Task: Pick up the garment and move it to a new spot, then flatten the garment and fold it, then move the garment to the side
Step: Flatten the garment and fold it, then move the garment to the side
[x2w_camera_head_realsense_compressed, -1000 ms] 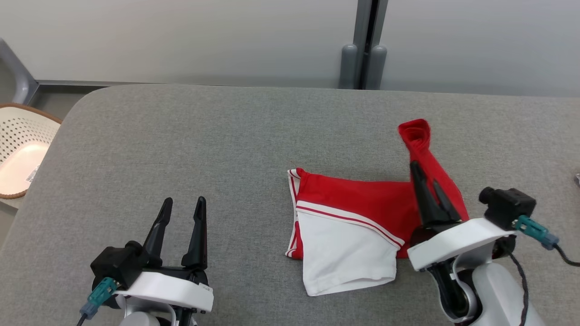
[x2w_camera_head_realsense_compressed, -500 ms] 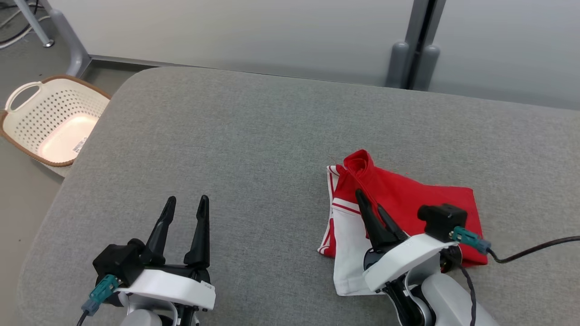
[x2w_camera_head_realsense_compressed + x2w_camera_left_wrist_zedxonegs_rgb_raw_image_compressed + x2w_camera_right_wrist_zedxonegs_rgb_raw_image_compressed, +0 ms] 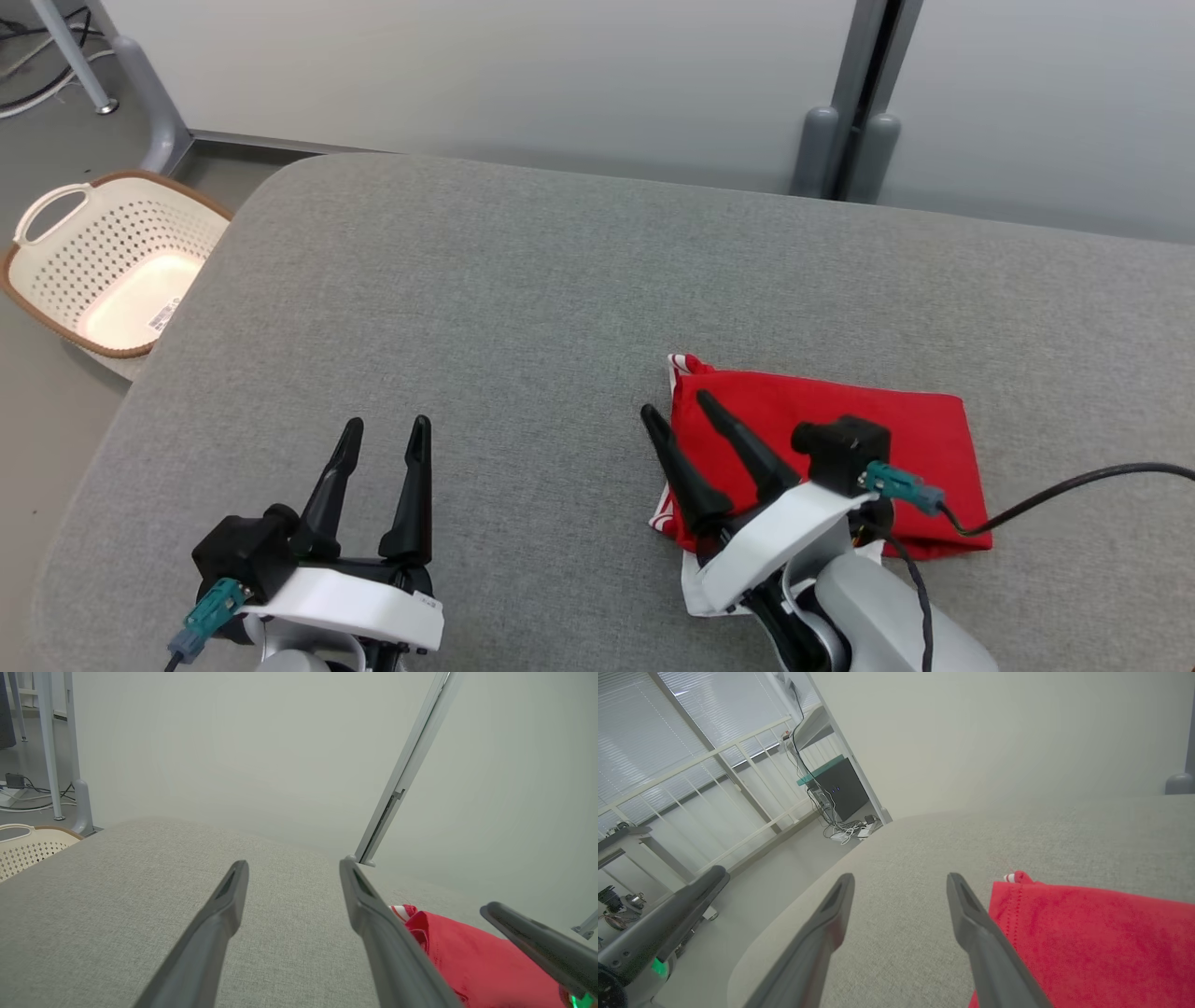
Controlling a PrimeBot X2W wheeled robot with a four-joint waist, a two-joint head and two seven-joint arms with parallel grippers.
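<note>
A red garment [image 3: 840, 439] with white striped trim lies folded in a flat rectangle on the grey table [image 3: 523, 308], right of centre; a white part [image 3: 695, 588] peeks out under its near left corner. My right gripper [image 3: 674, 409] stands open over the garment's left edge, holding nothing; in the right wrist view the red cloth [image 3: 1092, 938] lies to the right of the open fingers [image 3: 971, 919]. My left gripper [image 3: 386, 429] is open at the lower left, well apart from the garment [image 3: 472, 961], with bare table between its fingers.
A cream perforated laundry basket [image 3: 103, 261] with a brown rim sits on the floor beyond the table's left edge. A grey post [image 3: 840, 140] stands behind the table's far edge. Grey table surface stretches wide to the left and far side of the garment.
The right gripper carried the red sleeve leftward over the garment, laid it flat and opened. The head camera shifted, so the basket shows more. The left gripper stayed put.
</note>
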